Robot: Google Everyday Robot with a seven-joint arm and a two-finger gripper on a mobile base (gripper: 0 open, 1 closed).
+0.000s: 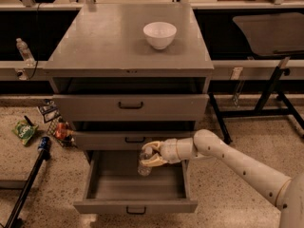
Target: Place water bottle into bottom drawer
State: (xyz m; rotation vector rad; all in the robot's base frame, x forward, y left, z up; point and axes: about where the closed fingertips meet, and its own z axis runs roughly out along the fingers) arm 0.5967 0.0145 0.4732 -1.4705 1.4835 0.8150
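Observation:
The grey cabinet's bottom drawer (pixel 135 206) is pulled open, a wide shallow tray with a small black handle. My gripper (pixel 153 154) comes in from the right and is shut on the water bottle (pixel 145 162), a small clear bottle with a white cap. It holds the bottle upright over the open drawer's back middle, just in front of the middle drawer (pixel 134 139). The bottle's lower end hangs inside the drawer space; I cannot tell whether it touches the floor of the drawer.
A white bowl (pixel 159 34) stands on the cabinet top. The top drawer (pixel 130 106) is shut. Another clear bottle (pixel 23 51) stands on a ledge at left. Snack bags (pixel 24 129) and a black pole (pixel 26 186) lie on the floor at left. A table leg frame (pixel 266 91) stands at right.

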